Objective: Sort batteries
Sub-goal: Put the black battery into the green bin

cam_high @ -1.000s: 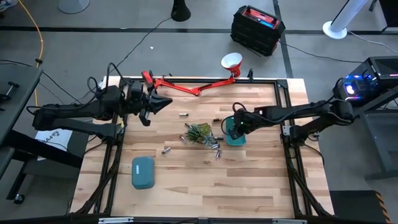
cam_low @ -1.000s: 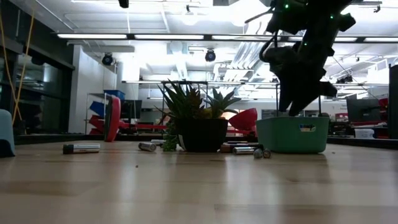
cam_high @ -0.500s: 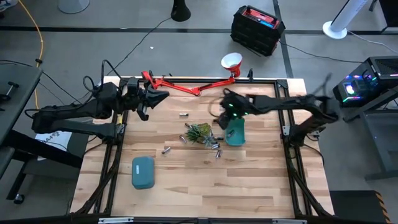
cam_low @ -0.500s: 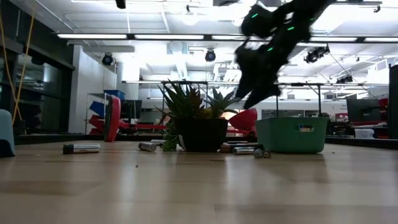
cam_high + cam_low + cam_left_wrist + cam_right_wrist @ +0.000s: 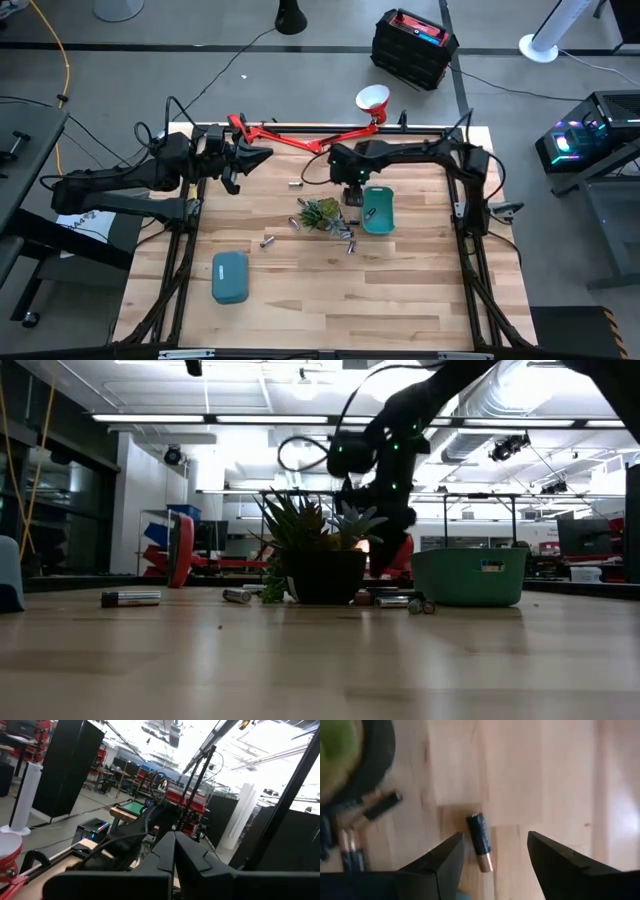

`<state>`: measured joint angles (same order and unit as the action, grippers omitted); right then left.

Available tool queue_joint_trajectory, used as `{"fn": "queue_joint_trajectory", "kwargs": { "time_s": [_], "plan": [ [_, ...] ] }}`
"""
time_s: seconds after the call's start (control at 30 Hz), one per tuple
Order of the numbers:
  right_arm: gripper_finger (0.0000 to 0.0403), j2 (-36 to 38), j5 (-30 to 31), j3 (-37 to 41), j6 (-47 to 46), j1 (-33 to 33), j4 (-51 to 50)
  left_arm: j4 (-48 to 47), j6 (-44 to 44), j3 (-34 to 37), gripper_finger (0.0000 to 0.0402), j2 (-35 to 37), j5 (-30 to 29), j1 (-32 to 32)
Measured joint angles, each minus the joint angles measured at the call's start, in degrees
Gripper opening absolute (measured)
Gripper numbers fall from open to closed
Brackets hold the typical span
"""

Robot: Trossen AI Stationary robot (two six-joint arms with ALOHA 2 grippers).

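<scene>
Since a second ago, our right end effector [image 5: 492,851] has swung off the teal tray [image 5: 378,208] to hover, fingers apart, over a battery [image 5: 480,841] lying flat on the surface [image 5: 400,290], beside the plant [image 5: 320,212]. Its long axis lies between the fingers, copper end toward the wrist camera. Our left end effector [image 5: 262,157] waits closed near the rear-left edge.

No text, brand, number or sign can be read in any of these views. The teal tray [image 5: 468,577] shows a small light label patch on its side wall in the low view, too small to make out. The battery [image 5: 480,842] lying between the right gripper's spread fingers carries a black and copper wrap with no legible lettering in the right wrist view.
</scene>
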<state>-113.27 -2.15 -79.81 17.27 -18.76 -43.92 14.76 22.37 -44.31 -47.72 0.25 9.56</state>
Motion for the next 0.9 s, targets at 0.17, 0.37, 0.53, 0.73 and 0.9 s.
{"fn": "queue_joint_trajectory", "kwargs": {
  "time_s": [0.17,0.37,0.53,0.73,0.9],
  "plan": [
    [0.0211,-2.4,-1.0,1.5,3.5,0.0,0.3,0.0,-0.3,0.0,0.0000,0.0,0.0,0.0],
    [0.0178,-3.7,1.5,2.2,3.8,0.1,2.8,0.0,-2.6,0.0,0.0000,0.0,-0.1,0.0],
    [0.0034,-3.3,2.5,1.5,0.8,0.0,3.2,0.5,-4.9,0.0,0.0000,0.0,-0.6,0.1],
    [0.0022,4.2,5.1,-2.6,-4.8,-0.3,-1.6,2.6,-9.1,0.0,0.0000,0.0,-1.1,0.8],
    [0.0021,14.7,2.4,-1.3,-18.1,0.3,-13.4,2.2,-9.0,0.0,0.0000,0.0,-1.2,2.1]
  ]
}}
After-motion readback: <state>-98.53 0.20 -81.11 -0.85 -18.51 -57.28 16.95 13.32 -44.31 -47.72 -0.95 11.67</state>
